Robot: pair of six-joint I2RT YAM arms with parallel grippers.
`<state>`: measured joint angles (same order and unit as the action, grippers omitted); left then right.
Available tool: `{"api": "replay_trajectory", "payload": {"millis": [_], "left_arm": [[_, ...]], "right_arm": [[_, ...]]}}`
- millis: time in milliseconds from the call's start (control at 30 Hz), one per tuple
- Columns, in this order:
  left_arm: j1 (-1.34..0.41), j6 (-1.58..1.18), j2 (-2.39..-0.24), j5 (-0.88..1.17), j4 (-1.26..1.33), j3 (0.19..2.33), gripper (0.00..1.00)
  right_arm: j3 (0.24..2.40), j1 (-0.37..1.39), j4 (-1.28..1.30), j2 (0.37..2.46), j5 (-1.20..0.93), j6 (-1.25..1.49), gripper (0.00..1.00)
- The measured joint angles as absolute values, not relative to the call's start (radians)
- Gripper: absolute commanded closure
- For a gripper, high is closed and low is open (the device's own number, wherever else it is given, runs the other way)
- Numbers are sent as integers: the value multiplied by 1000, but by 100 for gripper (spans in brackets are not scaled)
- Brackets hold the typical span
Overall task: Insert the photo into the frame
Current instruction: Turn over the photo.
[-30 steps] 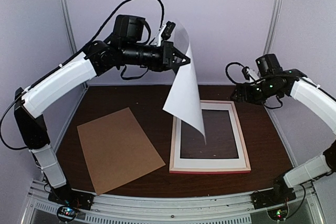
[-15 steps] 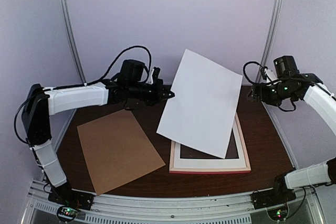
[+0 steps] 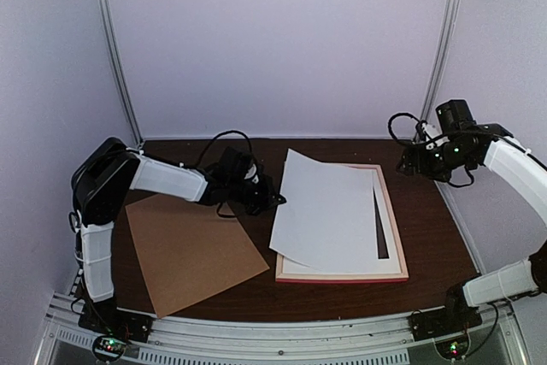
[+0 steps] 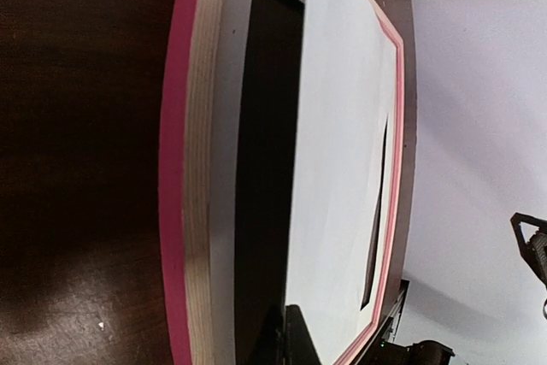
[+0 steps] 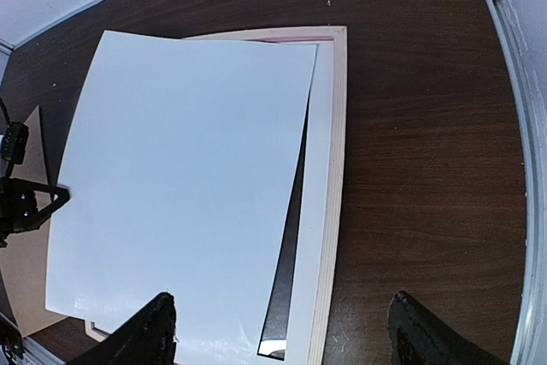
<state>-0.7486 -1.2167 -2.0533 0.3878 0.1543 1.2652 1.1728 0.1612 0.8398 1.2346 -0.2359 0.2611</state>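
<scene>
Your left gripper (image 3: 275, 201) is clamped on the left edge of the large rectangular paper photo (image 3: 329, 215), which lies blank side up, skewed across the pink-fronted wooden frame (image 3: 342, 276). Squaring and seating it remain. Your right gripper (image 3: 405, 166) hangs open.

A dark brown wooden table (image 3: 427, 228) is carrying two flat things: a brown board (image 3: 192, 241) is lying askew on its left half, and the frame (image 3: 342, 274) is lying right of centre, apart from the board, square to the near edge
</scene>
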Motion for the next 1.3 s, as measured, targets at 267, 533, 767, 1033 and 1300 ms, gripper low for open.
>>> {"api": "replay_trajectory", "payload": {"millis": [267, 533, 767, 1033, 1300], "left_arm": [[-778, -1322, -2053, 369, 272, 1213, 100], [-797, -1394, -2053, 357, 322, 1206, 100], [-814, -1411, -2056, 356, 327, 1235, 91], [-817, -1359, -2062, 361, 232, 1296, 73], [-814, -1208, -2063, 363, 17, 1393, 74]], "right_arm": [[1145, 161, 818, 1253, -262, 262, 15], [1134, 161, 810, 1253, -271, 262, 14], [1122, 161, 793, 1253, -275, 262, 14], [1119, 161, 788, 1258, -284, 262, 14], [1090, 161, 772, 1261, -297, 266, 13]]}}
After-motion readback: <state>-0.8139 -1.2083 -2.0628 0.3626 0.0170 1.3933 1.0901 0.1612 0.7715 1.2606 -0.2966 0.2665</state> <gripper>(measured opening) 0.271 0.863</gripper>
